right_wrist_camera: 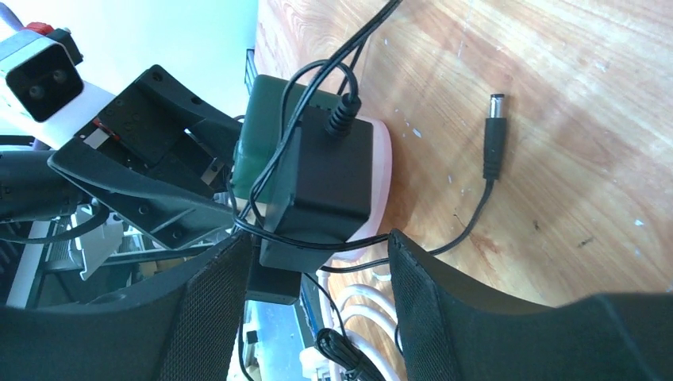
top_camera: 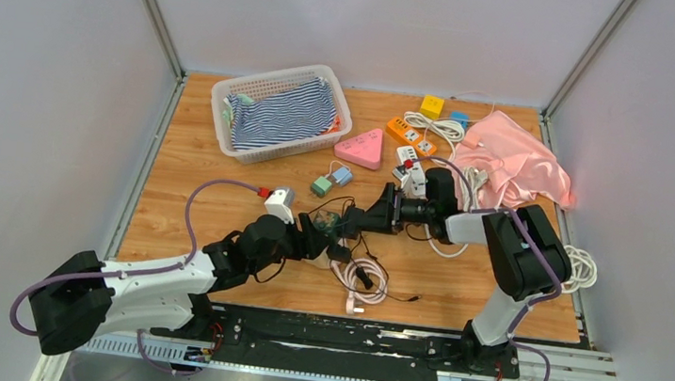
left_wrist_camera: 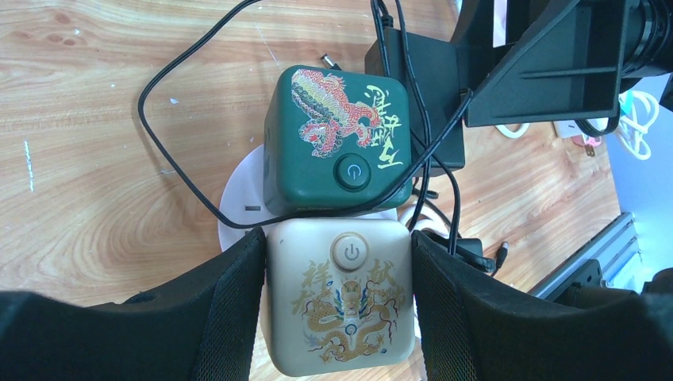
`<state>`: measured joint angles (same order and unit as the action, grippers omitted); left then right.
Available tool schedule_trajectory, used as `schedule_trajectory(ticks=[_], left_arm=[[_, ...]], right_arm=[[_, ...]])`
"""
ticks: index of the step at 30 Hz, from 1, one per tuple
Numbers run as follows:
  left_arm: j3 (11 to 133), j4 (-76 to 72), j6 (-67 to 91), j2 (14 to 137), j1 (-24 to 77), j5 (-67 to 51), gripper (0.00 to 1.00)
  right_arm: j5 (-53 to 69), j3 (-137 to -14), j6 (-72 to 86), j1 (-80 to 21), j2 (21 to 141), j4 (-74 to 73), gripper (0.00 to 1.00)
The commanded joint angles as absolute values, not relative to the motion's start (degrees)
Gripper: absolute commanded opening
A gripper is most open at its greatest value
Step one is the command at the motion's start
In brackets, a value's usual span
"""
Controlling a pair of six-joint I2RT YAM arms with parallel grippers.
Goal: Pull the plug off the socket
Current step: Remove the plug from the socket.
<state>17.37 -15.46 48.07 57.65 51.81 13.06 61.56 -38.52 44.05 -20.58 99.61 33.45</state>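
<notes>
While the two arms meet at the middle of the desk (top_camera: 187,146), the left jaws are closed on a cream cube (left_wrist_camera: 340,305) with a gold dragon print and a round power button. Each black pad (left_wrist_camera: 234,309) lies flush against one side of it. Touching the cream cube's far face is a green cube (left_wrist_camera: 337,139) with a red dragon print and its own power button. Both cubes rest on a round white base (left_wrist_camera: 238,198).

The plug, a black adapter (right_wrist_camera: 321,178), is still seated in the right face of the green cube, near the middle of the desk and between the two arms. The right jaws reach in from the right and straddle the adapter's end at a middling width, one pad (right_wrist_camera: 210,317) on each side. The pads do not press on it yet. A thin black cord (left_wrist_camera: 171,67) loops over the green cube and the adapter, and its barrel connector (right_wrist_camera: 494,135) lies loose on the wood just beside them.

A coil of white cable (top_camera: 358,278) lies near the arms' bases. Toward the far left stands a white basket (top_camera: 270,77) holding a striped cloth (top_camera: 285,114). A pink triangle (top_camera: 360,147) and an orange power strip (top_camera: 410,137) lie at the far centre, and a pink cloth (top_camera: 516,162) at the far right.
</notes>
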Motion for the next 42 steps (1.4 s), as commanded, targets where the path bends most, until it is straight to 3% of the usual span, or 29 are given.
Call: schedule_trajectory(ticks=[1,15,17,22,26,42], left_arm=[[16.0,-14.56,50.01,58.94,51.42,11.12,0.0],[15.6,-14.85,50.36,58.96,51.42,11.07,0.0],[15.51,-14.86,50.36,58.89,51.42,11.16,0.0],[15.15,-14.85,50.36,58.6,51.39,11.67,0.0],[14.69,-14.86,50.45,58.28,51.42,11.91,0.0],[14.41,-14.94,50.39,58.31,51.41,11.95,0.0]], right_arm=[[63.6,-39.95,47.46,-22.24,100.39,37.97,0.64],[63.55,-40.72,46.67,-23.97,101.6,36.78,0.54],[64.16,-41.22,46.67,-23.92,102.04,36.65,0.6],[69.0,-43.15,48.22,-23.28,103.57,38.09,0.86],[68.8,-42.9,48.24,-21.98,102.63,38.34,0.9],[62.74,-44.66,49.28,-18.74,105.94,36.72,0.62]])
